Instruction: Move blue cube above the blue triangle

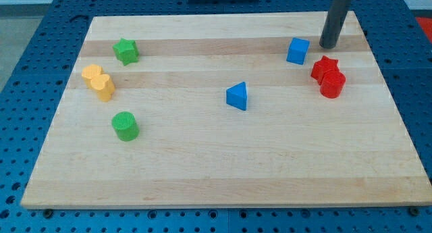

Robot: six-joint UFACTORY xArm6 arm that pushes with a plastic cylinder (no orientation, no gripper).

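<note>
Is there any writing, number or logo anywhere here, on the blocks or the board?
None: no text shows on the wooden board, the blue cube, the blue triangle, the other coloured blocks, or the rod above my tip.

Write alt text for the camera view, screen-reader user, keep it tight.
My tip rests on a wooden board just right of the blue cube, which lies up and right of the central blue triangle. Two red blocks cluster at right; green star, yellow blocks and green cylinder sit left.
</note>
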